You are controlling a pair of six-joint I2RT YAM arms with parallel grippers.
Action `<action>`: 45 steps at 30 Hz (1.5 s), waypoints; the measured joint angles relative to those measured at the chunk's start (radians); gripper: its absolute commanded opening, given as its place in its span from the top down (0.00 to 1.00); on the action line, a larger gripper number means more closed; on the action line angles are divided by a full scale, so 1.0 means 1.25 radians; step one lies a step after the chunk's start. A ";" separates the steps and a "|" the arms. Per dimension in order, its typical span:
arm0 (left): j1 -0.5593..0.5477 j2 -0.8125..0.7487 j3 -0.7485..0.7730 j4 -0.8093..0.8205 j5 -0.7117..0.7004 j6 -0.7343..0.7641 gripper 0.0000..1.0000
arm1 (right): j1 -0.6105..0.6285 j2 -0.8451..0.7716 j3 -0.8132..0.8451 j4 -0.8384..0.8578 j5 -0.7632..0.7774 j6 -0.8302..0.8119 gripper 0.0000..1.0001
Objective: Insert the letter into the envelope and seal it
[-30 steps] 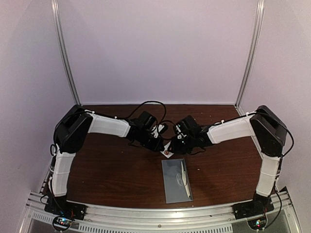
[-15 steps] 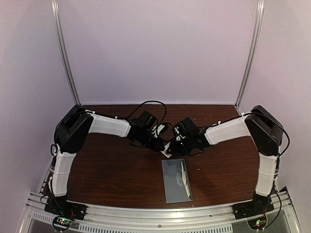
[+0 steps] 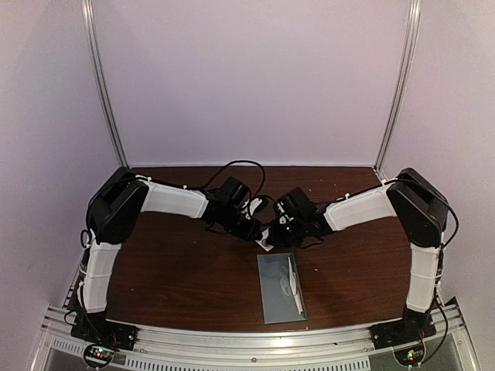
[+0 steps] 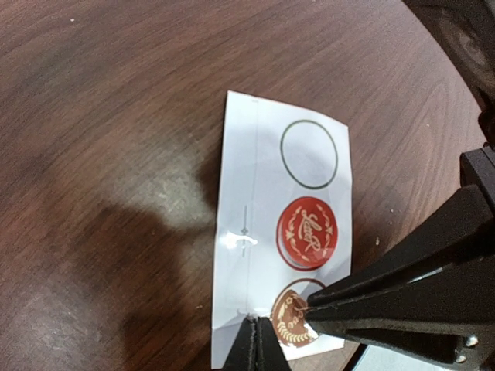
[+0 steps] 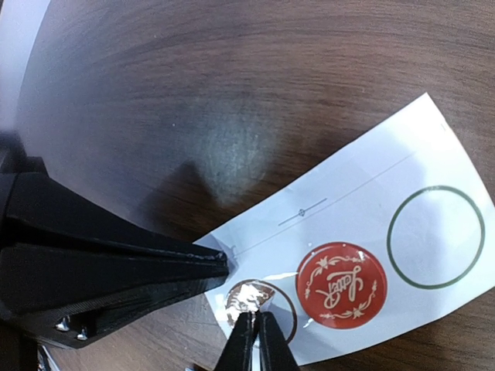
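The grey-blue envelope lies flat near the table's front, with a thin white strip along its right side. Behind it lies a small white sticker card, also seen in the right wrist view. The card holds an empty ring, one whole red round sticker and a partly lifted sticker. My left gripper is shut, its tips resting on the card near its edge. My right gripper is shut on the lifted sticker, whose shiny back shows. Both grippers meet over the card in the top view.
The brown wooden table is bounded by purple walls and two metal posts at the back corners. An aluminium rail runs along the near edge. Black cables loop behind the grippers.
My right arm has shifted slightly left, closer to the card and the left gripper. The left arm and the envelope have not moved.
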 measured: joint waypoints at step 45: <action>0.000 -0.076 -0.086 0.045 -0.102 -0.003 0.90 | -0.016 -0.267 -0.139 0.060 0.032 0.026 1.00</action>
